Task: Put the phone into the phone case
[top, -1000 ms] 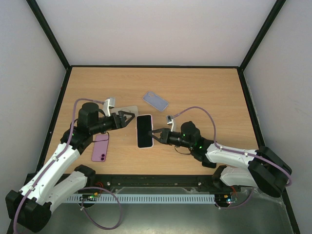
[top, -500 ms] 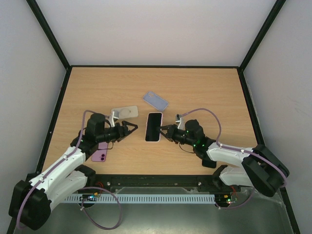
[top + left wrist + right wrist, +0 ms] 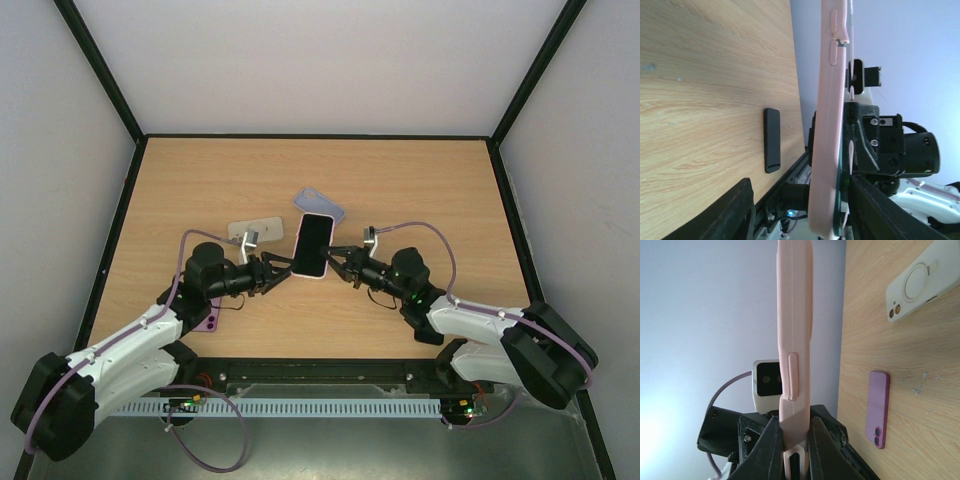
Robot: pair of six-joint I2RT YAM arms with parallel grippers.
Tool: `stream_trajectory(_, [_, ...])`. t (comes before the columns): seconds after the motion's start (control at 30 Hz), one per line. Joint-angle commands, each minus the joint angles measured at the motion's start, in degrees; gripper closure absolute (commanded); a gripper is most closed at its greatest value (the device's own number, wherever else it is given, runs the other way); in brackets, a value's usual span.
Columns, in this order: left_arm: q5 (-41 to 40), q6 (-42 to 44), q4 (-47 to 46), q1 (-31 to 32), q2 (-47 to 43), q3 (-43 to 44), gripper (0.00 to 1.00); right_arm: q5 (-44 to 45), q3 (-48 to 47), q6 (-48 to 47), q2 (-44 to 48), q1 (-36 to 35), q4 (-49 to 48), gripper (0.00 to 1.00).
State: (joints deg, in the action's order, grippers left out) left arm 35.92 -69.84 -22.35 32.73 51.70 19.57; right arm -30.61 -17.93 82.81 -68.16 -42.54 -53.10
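Observation:
My right gripper (image 3: 335, 262) is shut on the right edge of a pink phone case (image 3: 313, 245) and holds it above the table. The case's face is black like a screen. In the right wrist view the pink case (image 3: 795, 335) stands edge-on, pinched between the jaws of that gripper (image 3: 794, 440). My left gripper (image 3: 283, 270) is open at the case's left corner. In the left wrist view the case (image 3: 832, 100) hangs between its spread fingers (image 3: 735, 210), nearer the right one. A purple phone (image 3: 210, 320) lies back-up on the table, partly under my left arm.
A cream case (image 3: 256, 230) with a ring lies left of the held case. A lavender case (image 3: 320, 206) lies just behind it. A small black pad (image 3: 772, 140) sits on the table near the front rail. Black frame edges bound the wooden table (image 3: 430, 180).
The right gripper has carried the pink case up and away from the table's front. The left gripper has swung right and low, and its open jaws now straddle the case's corner.

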Motion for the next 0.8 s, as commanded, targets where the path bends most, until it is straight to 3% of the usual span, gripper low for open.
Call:
stream_trajectory(0.0, [-0.26,-1.78,-4.51,1.27,0.89,1.51,0.52,0.28,0.62,1.94,1.69,0.2,-7.41,0.93])
stream_trajectory(0.1, [-0.64,-2.34,-4.93,1.46,0.99,1.49,0.64,-0.04,0.87,1.94,1.14,0.18,-7.72,0.93])
stream_trajectory(0.27, [-2.55,0.28,2.71,1.52,0.78,3.68,0.97,-0.06,1.15,-0.5,0.66,0.18,-4.99,0.93])
stream_trajectory(0.4, [-7.04,7.21,17.38,1.78,2.03,9.06,0.97,-0.81,0.12,-3.16,0.9,0.1,-1.6,0.93])
stream_trajectory(0.53, [-7.01,7.97,19.32,1.76,2.77,10.3,0.97,0.11,-1.13,-6.35,2.64,0.09,4.14,0.93])
stream_trajectory(0.6, [-7.42,7.95,19.53,1.75,2.95,10.5,0.95,0.93,-1.69,-7.77,3.58,0.09,6.62,0.93])
stream_trajectory(0.63, [-7.71,7.97,19.7,1.76,2.85,10.52,0.89,1.25,-1.91,-8.49,3.9,0.14,7.78,0.93])
stream_trajectory(0.77, [-11.4,8.42,22.64,1.71,2.88,11.03,0.49,3.58,-4.66,-14.07,4.57,0.17,17.72,0.93])
